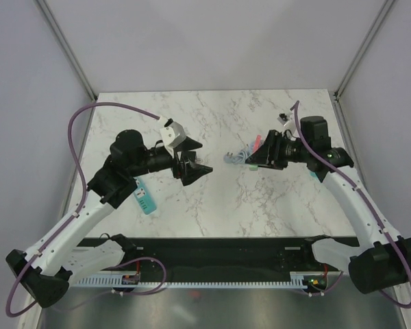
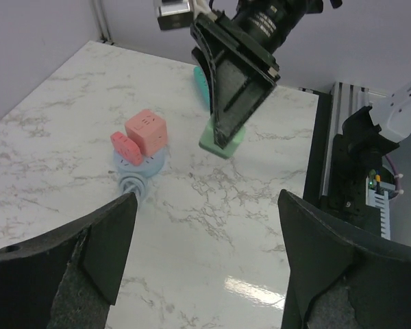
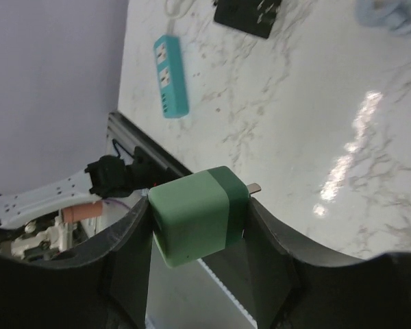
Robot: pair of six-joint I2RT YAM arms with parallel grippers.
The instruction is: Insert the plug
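Here the right gripper [image 1: 248, 162] pinches the green plug [image 3: 197, 218], well to the right of the teal power strip [image 1: 144, 199].
Its two fingers press the plug's opposite sides, and a metal prong [image 3: 253, 187] sticks out from the darker green end. The left gripper [image 1: 205, 157] stands wide with nothing between its fingers, just right of the power strip and facing the plug. The strip lies flat on the marble table [image 1: 260, 205], beside the left arm [image 1: 89, 212]. A pink cube adapter [image 2: 148, 130] on a coiled grey cable [image 2: 135, 179] sits far right of the strip, near the plug.
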